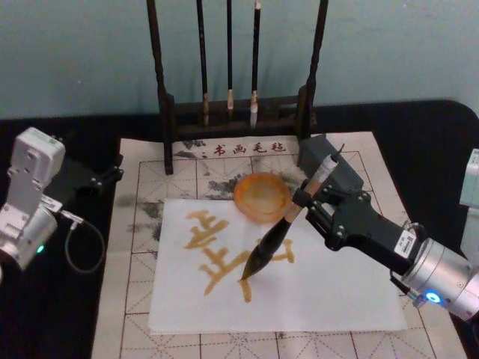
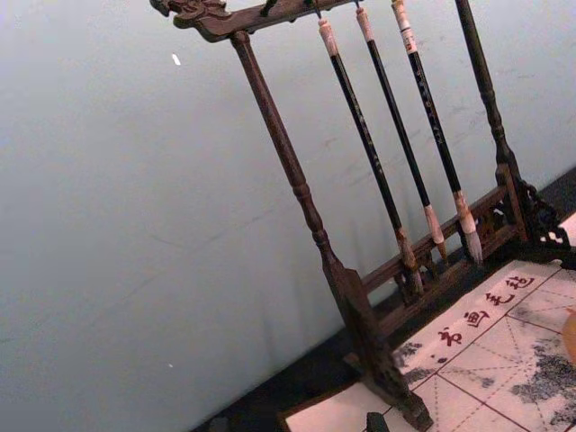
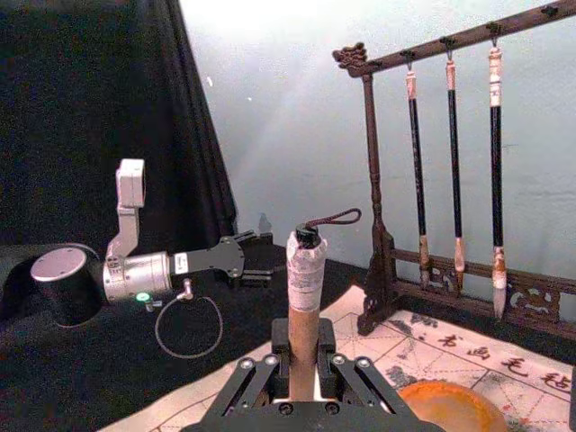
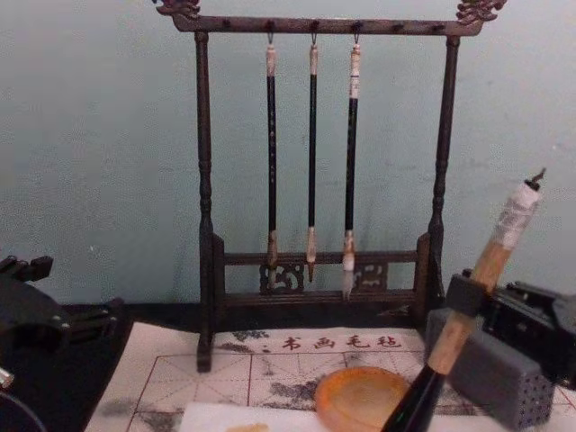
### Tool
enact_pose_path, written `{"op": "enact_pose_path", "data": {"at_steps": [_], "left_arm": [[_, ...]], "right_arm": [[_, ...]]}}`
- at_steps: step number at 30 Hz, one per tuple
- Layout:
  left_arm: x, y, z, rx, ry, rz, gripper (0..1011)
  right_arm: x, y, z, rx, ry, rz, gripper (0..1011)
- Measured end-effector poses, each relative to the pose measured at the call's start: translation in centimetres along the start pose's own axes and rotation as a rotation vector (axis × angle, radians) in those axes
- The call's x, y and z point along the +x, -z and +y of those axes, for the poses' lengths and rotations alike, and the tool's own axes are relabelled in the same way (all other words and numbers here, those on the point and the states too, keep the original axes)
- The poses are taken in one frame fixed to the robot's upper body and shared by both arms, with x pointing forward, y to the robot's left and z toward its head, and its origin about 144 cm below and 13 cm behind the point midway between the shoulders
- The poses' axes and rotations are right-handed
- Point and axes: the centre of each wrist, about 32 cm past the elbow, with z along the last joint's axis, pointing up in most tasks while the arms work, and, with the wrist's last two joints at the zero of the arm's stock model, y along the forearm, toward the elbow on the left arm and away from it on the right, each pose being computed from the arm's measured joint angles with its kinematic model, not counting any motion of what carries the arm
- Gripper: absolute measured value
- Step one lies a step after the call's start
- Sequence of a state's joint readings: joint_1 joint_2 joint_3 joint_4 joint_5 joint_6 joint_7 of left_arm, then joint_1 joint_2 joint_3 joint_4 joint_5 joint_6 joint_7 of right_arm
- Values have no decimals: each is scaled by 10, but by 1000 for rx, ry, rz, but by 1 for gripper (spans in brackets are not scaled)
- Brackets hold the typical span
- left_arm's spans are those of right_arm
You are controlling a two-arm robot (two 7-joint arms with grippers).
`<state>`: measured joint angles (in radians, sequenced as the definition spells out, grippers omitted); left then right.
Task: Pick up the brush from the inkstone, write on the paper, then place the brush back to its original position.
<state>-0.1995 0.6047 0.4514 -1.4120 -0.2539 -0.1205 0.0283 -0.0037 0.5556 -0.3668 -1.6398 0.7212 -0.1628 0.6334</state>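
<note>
- Left gripper [image 1: 108,178] sits parked well left of the paper [image 1: 337,299]; fully open.
- Inkstone [image 1: 262,196] overlaps the paper's far edge.
- Brush [image 1: 273,243] leans, tip touching the paper's middle.
- Right gripper [image 1: 303,202] hangs above the paper's far right, clamped on the brush handle.

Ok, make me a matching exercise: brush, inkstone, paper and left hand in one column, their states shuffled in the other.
1 brush
2 inkstone
3 paper
4 left hand

A idle, left of the mat
B orange and round
C bears amber strokes
D tilted, gripped by the right hand

Pairs: 1-D, 2-B, 3-C, 4-A.
</note>
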Motion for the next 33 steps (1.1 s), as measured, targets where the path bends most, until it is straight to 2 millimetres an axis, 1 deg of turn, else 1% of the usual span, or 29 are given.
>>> {"op": "enact_pose_path", "data": {"at_steps": [33], "left_arm": [[0,0,0,0,0,0,1001]], "right_arm": [[1,-4,-18,-8,27,-32,195]]}}
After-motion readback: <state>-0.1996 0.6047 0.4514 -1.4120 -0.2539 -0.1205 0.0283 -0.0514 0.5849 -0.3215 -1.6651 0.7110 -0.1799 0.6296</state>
